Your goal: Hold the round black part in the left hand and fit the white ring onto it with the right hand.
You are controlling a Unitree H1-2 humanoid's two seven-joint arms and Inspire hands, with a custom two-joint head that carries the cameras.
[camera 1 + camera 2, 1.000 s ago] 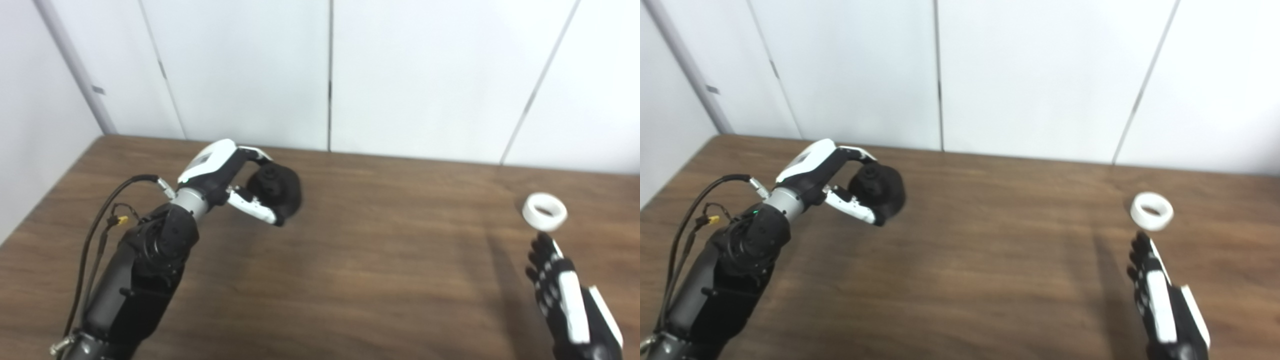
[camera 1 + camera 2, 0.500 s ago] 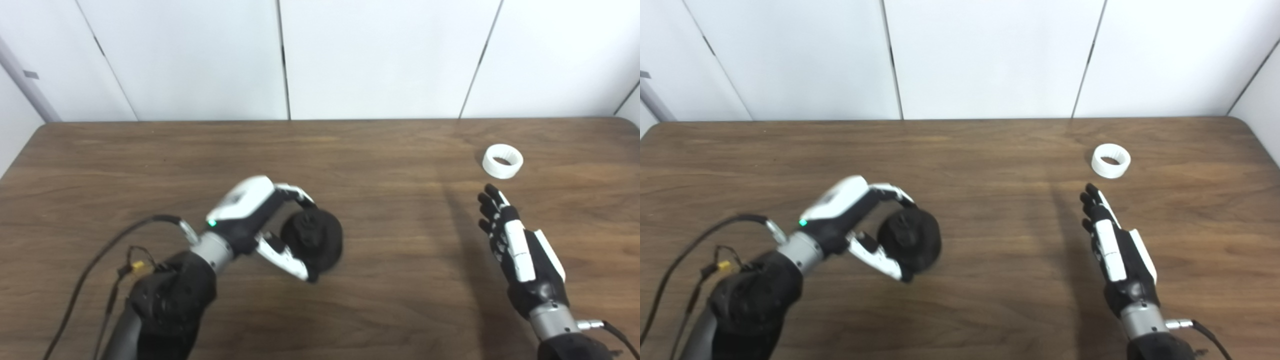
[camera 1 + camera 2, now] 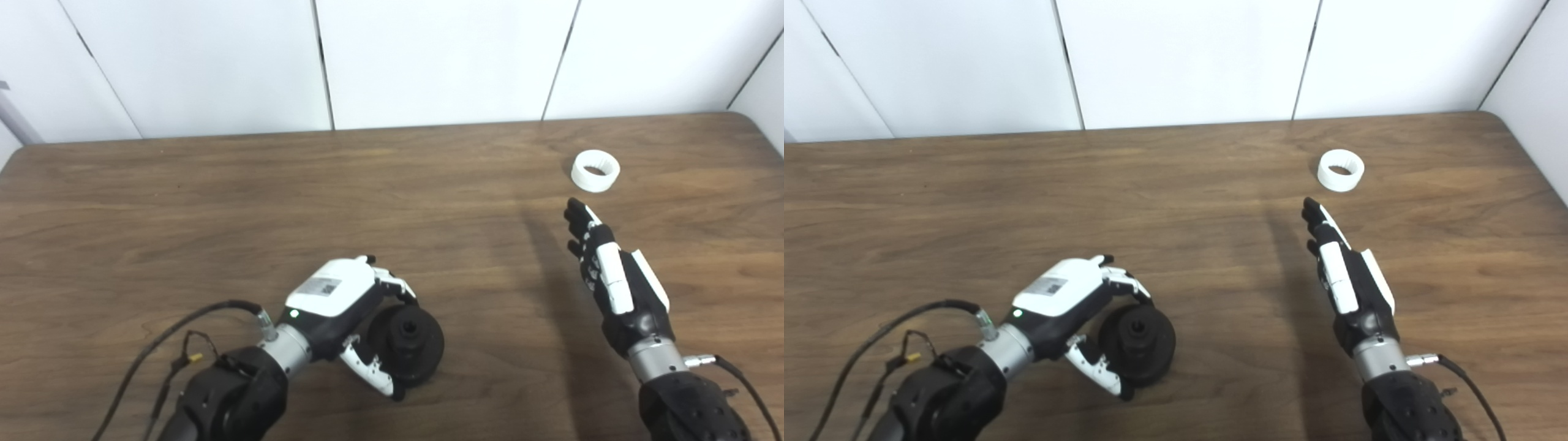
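Our brown wooden bench (image 3: 184,202) carries everything, and toward its 7 o'clock edge our left hand (image 3: 334,303) has its fingers (image 3: 373,375) curled around the round black part (image 3: 407,344), gripping it with its hub facing up. At about 4 o'clock our right hand (image 3: 615,278) hangs flat and empty, fingers straight and close together, pointing to 12 o'clock. The white ring (image 3: 595,171) lies on the bench at about 2 o'clock, just beyond those fingertips and clear of them.
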